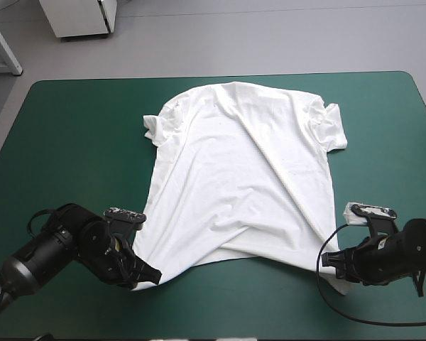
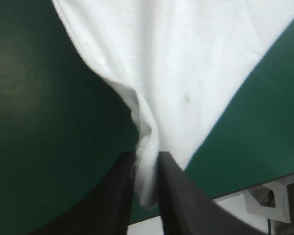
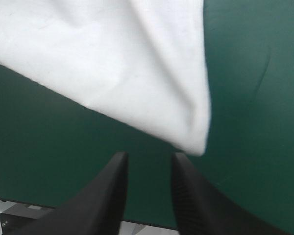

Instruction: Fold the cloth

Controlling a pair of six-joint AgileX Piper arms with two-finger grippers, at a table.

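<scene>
High view: the T-shirt [image 1: 241,170] lies spread flat mid-table on the teal-green cover [image 1: 78,135]; my left gripper [image 1: 145,275] is at its near left corner, my right gripper [image 1: 335,261] at its near right corner; left wrist view: my fingers [image 2: 120,196] are opening around the hem corner; right wrist view: my fingers [image 3: 115,191] stand apart, released, with the corner just ahead.

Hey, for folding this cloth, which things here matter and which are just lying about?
In the job: T-shirt, spread flat; left gripper, jaws opening around its near corner; right gripper, jaws open just short of the other near corner.
Just there: teal-green cover under it all.
</scene>
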